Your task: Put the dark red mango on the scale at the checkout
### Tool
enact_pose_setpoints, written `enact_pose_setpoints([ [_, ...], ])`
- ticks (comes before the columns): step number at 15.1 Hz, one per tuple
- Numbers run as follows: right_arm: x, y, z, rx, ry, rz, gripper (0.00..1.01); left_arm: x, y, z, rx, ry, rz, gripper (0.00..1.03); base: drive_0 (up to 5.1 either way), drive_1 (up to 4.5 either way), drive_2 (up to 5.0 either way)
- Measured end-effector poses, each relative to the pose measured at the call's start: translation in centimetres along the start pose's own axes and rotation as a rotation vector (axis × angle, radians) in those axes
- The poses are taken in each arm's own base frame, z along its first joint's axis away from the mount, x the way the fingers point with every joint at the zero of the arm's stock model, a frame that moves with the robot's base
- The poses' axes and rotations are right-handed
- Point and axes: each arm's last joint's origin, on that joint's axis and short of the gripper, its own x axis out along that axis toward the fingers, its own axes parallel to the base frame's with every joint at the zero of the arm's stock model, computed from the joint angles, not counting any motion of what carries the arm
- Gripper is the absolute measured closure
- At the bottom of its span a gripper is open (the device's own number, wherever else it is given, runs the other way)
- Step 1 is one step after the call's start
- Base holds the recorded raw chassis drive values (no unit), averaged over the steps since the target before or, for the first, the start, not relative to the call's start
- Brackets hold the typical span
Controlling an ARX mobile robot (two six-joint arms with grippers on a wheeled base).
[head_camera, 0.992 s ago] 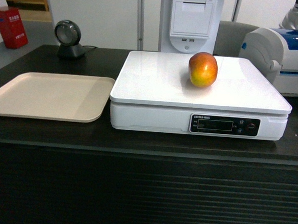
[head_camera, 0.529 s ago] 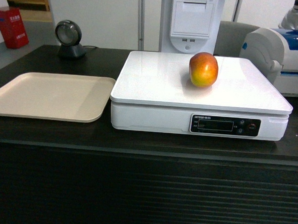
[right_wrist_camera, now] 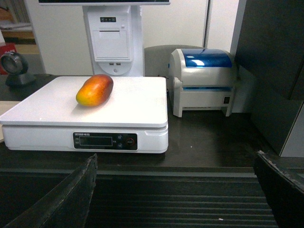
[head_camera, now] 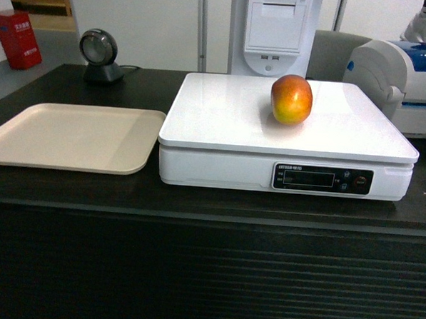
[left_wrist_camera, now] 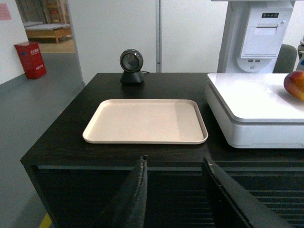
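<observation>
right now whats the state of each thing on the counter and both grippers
dark red mango: lying on the scale, free of both grippers
scale: on the checkout, display dark
beige tray: flat, nothing on it
left gripper: open, holding nothing
right gripper: open wide, holding nothing

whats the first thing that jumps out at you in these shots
The dark red mango stands out first, lying alone on the flat top of the white scale, toward its back right part. Left of the scale, a bare beige tray lies on the dark checkout. Both grippers, left and right, are open in front of the counter, holding nothing.
</observation>
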Motion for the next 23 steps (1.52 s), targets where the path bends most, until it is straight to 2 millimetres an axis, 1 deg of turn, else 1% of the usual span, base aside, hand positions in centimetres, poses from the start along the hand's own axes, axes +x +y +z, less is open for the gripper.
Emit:
enact_pose_setpoints([
  [3, 0.0, 0.0, 0.0, 0.0, 0.0, 0.0, 0.03, 0.0, 0.0, 0.0, 0.0, 0.0, 0.0, 0.3, 0.0, 0.0, 0.0],
  [5, 0.0, 0.0, 0.0, 0.0, 0.0, 0.0, 0.03, 0.0, 0.0, 0.0, 0.0, 0.0, 0.0, 0.05, 0.0, 0.0, 0.0],
  [23, 0.0, 0.0, 0.0, 0.0, 0.0, 0.0, 0.03, 0.0, 0.0, 0.0, 0.001, 0.0, 0.0, 0.05, 0.0, 0.0, 0.0],
])
